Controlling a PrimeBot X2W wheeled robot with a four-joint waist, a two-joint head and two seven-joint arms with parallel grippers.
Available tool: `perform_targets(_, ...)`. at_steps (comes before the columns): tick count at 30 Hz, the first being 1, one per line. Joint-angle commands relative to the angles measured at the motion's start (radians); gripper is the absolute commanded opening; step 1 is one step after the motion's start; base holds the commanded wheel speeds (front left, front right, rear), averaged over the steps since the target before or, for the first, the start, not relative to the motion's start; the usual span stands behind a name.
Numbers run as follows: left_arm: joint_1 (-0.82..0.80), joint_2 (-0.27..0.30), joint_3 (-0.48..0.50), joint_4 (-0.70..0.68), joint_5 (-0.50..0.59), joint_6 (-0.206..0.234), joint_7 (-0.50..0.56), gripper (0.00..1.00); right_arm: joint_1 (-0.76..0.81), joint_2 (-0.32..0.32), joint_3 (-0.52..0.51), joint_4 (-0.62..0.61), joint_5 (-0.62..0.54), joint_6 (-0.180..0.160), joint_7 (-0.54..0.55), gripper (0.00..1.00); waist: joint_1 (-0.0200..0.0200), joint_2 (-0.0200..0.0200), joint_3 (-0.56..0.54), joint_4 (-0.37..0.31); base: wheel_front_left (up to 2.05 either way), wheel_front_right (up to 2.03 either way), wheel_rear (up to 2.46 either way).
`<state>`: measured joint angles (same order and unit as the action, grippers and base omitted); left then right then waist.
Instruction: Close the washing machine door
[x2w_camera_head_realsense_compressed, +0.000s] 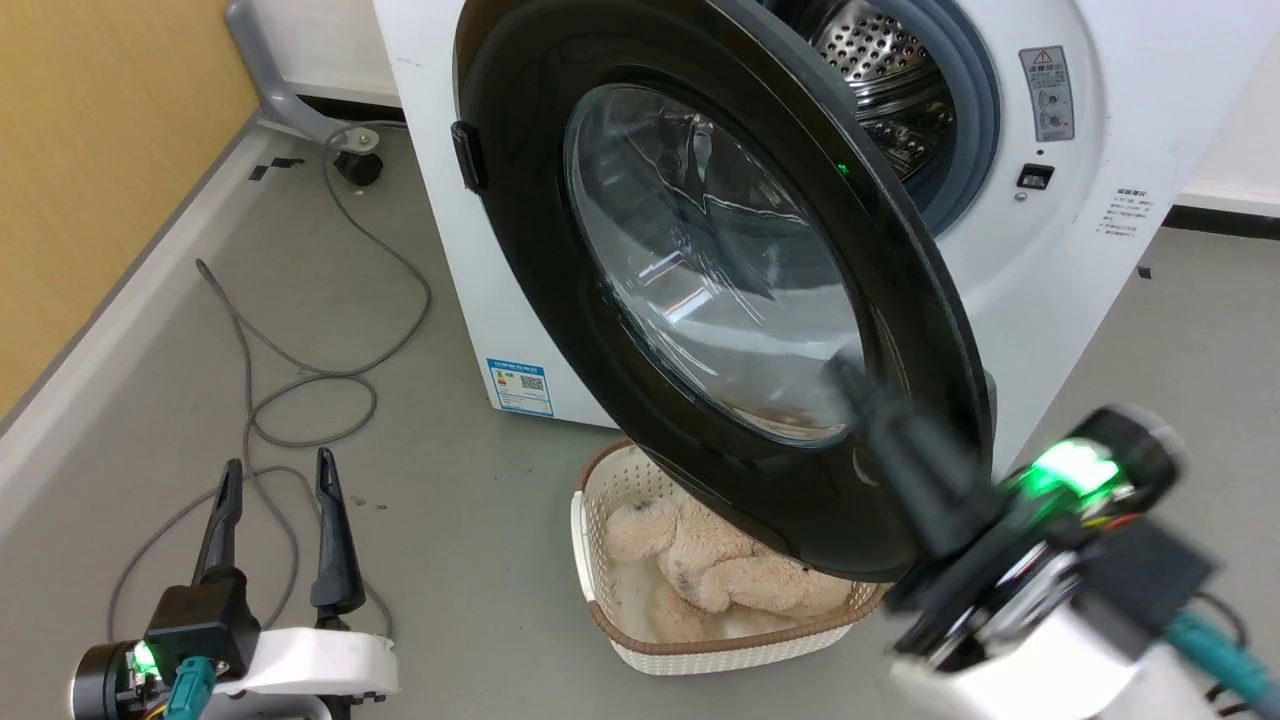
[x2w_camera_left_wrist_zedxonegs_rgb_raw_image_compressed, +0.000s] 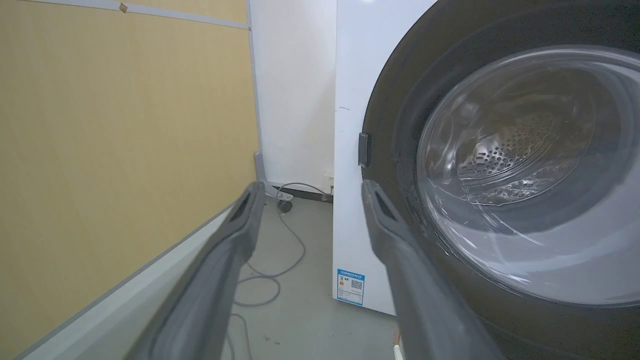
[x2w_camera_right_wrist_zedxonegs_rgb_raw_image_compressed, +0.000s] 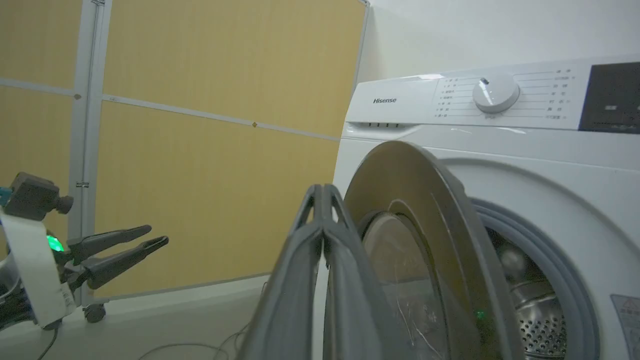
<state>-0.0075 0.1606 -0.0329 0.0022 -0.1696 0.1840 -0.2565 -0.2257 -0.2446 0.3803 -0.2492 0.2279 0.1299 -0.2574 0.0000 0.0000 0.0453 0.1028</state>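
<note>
Just beside right end effector (x2w_camera_head_realsense_compressed: 850, 378), door (x2w_camera_head_realsense_compressed: 710, 270).

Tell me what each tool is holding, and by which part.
Nothing is held. The left tool is open and empty; the right tool is shut on nothing, by the door.

Our left gripper (x2w_camera_head_realsense_compressed: 279, 462) sat low at the lower left of the head view, its fingers pointing up and spread well apart. Its white forearm (x2w_camera_head_realsense_compressed: 320, 665) lay roughly level behind it. Our right gripper (x2w_camera_head_realsense_compressed: 842, 372) reached up and forward from the lower right, blurred in that view. Its two fingers were pressed together along their length, with the tips meeting. Green lights were lit at both wrists.
</note>
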Motion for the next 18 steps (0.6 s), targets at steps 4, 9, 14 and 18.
perform_targets(4, 0.009, -0.031, 0.039, 0.006, 0.027, -0.037, -0.005, 1.00, 0.044, -0.087, 0.098, 0.114, -0.035, 0.001, -0.004, 0.00, 0.0000, 0.0000, 0.010, -0.007, 0.00, 0.00, 0.00)
perform_targets(9, 0.005, -0.049, 0.061, 0.001, 0.044, -0.056, -0.005, 1.00, 0.068, -0.106, 0.086, 0.200, -0.060, 0.001, -0.004, 0.00, 0.0000, 0.0000, 0.028, -0.020, 0.00, 0.00, 0.00)
perform_targets(14, -0.001, -0.066, 0.073, -0.004, 0.059, -0.070, -0.005, 1.00, 0.073, -0.104, 0.047, 0.273, -0.073, 0.001, -0.004, 0.00, 0.0000, 0.0000, 0.053, -0.036, 0.00, 0.00, 0.00)
perform_targets(18, -0.021, -0.076, 0.075, -0.003, 0.069, -0.083, -0.005, 1.00, 0.057, -0.087, -0.005, 0.306, -0.070, 0.001, -0.004, 0.00, 0.0000, 0.0000, 0.081, -0.046, 0.00, 0.00, 0.00)
